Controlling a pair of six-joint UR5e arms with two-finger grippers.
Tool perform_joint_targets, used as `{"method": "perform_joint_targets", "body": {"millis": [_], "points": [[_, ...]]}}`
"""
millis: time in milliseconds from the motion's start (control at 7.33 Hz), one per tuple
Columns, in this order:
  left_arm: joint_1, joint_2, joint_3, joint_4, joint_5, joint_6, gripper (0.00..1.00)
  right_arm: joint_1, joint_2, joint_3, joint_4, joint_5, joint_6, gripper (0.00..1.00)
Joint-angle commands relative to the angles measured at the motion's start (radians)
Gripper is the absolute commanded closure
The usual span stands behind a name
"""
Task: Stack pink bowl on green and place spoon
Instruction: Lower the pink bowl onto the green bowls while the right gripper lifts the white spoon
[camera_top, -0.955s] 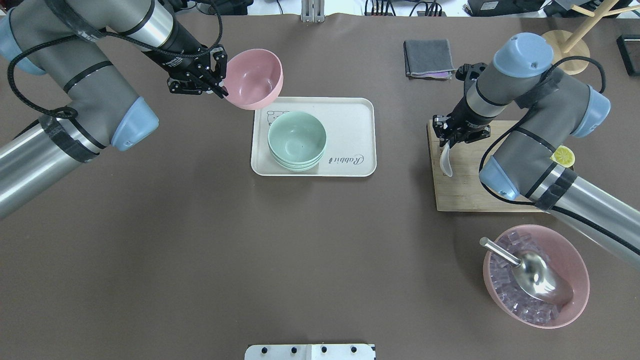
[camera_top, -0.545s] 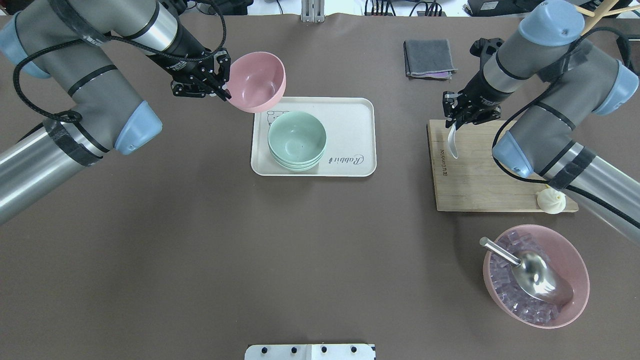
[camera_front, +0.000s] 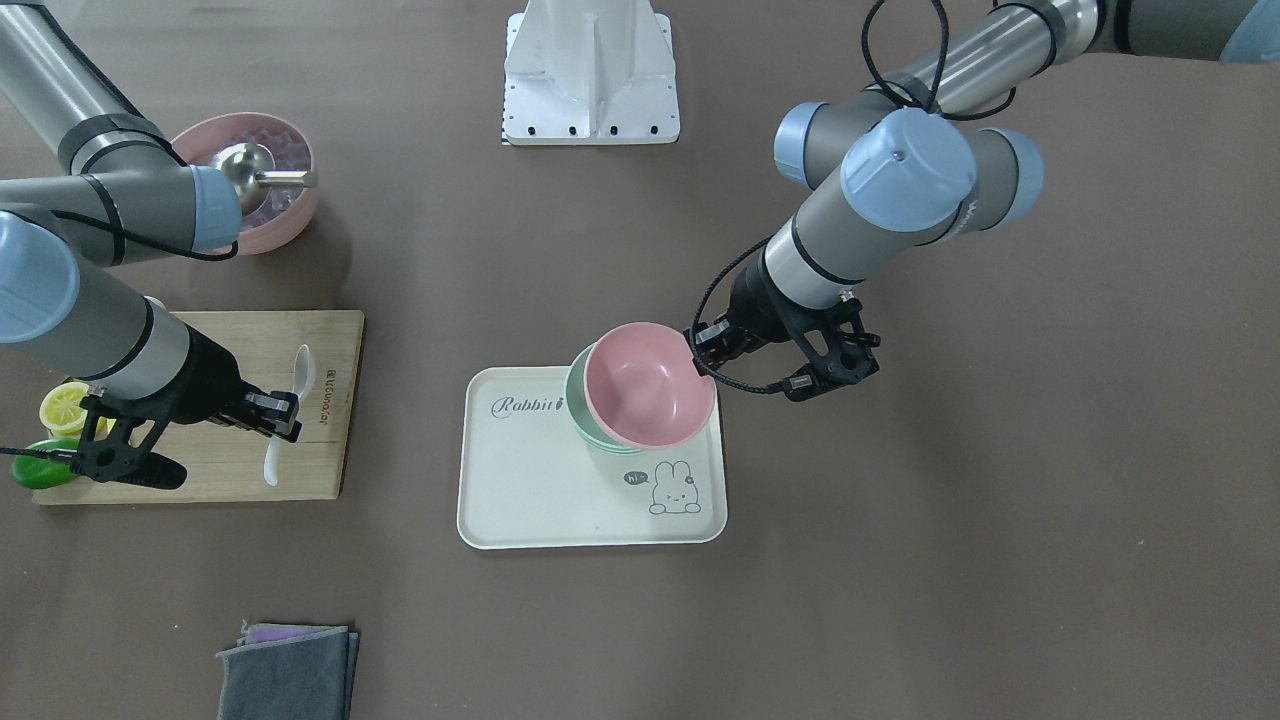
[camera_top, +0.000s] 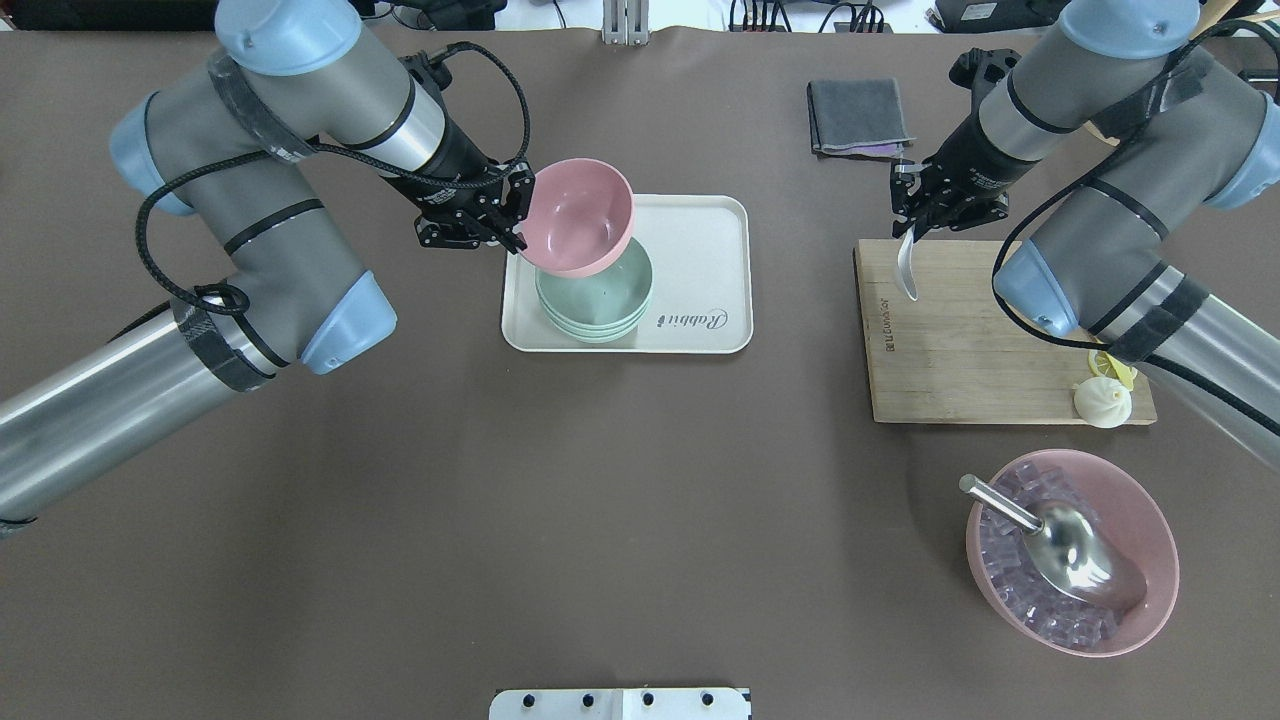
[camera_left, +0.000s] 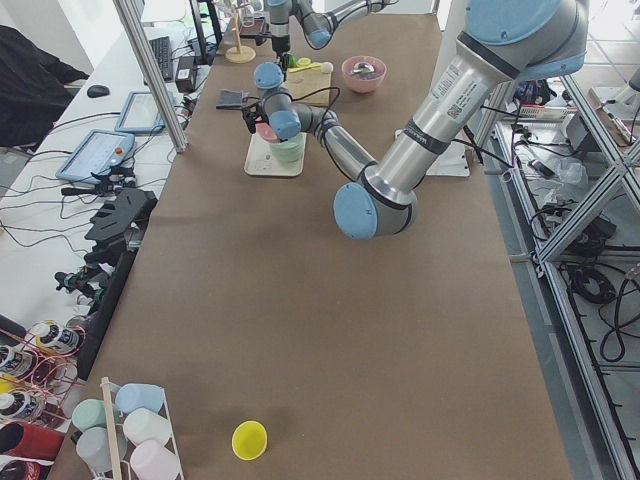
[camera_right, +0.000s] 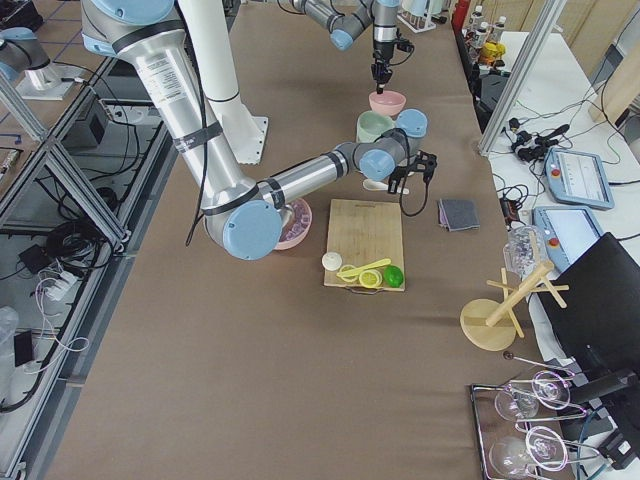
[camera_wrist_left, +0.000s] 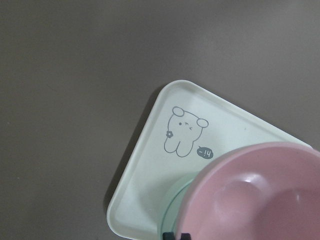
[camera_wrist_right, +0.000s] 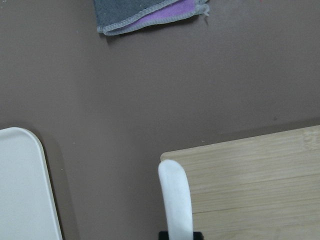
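Note:
My left gripper (camera_top: 513, 214) is shut on the rim of the pink bowl (camera_top: 580, 215). It holds the bowl tilted over the far left side of the stacked green bowls (camera_top: 603, 303) on the cream tray (camera_top: 700, 250). I cannot tell whether the bowls touch. In the front view the pink bowl (camera_front: 645, 388) covers most of the green stack (camera_front: 574, 402). The left wrist view shows the pink bowl (camera_wrist_left: 260, 195) over the tray (camera_wrist_left: 160, 165). My right gripper (camera_top: 908, 212) is shut on the white spoon (camera_top: 906, 268), which hangs over the far left corner of the wooden board (camera_top: 960, 340). The spoon (camera_wrist_right: 175, 195) also shows in the right wrist view.
A second pink bowl (camera_top: 1150, 520) of ice cubes with a metal scoop (camera_top: 1075, 545) stands at the near right. A bun (camera_top: 1102, 402) and a lemon slice (camera_top: 1112, 366) lie on the board. A folded grey cloth (camera_top: 858, 115) lies at the back.
My left arm has carried the pink bowl right and nearer, from beside the tray to over the green bowls. My right gripper has shifted the spoon slightly toward the board's far edge.

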Motion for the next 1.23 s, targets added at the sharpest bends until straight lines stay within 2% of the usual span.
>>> {"method": "perform_joint_targets", "body": {"millis": [0,409,545,682,955,1091], "points": [[0.029,-0.009,0.008,-0.003,0.008,0.002,1.0,0.001,0.0,0.002,0.001,-0.002,-0.001,1.0],[0.029,-0.003,0.008,-0.002,-0.001,0.058,1.0,0.002,0.002,0.002,0.001,0.0,-0.001,1.0],[0.034,-0.003,0.008,-0.003,0.005,0.061,0.15,0.001,0.002,0.002,0.001,0.0,-0.001,1.0],[0.032,-0.004,0.005,-0.028,0.007,0.052,0.02,0.001,0.002,0.009,-0.001,0.001,0.001,1.0],[0.008,-0.003,0.001,-0.033,0.008,0.056,0.02,0.001,0.012,0.028,-0.004,0.001,0.002,1.0],[-0.039,-0.003,-0.004,-0.033,-0.002,0.058,0.02,-0.001,0.043,0.028,-0.005,0.003,0.004,1.0]]}}
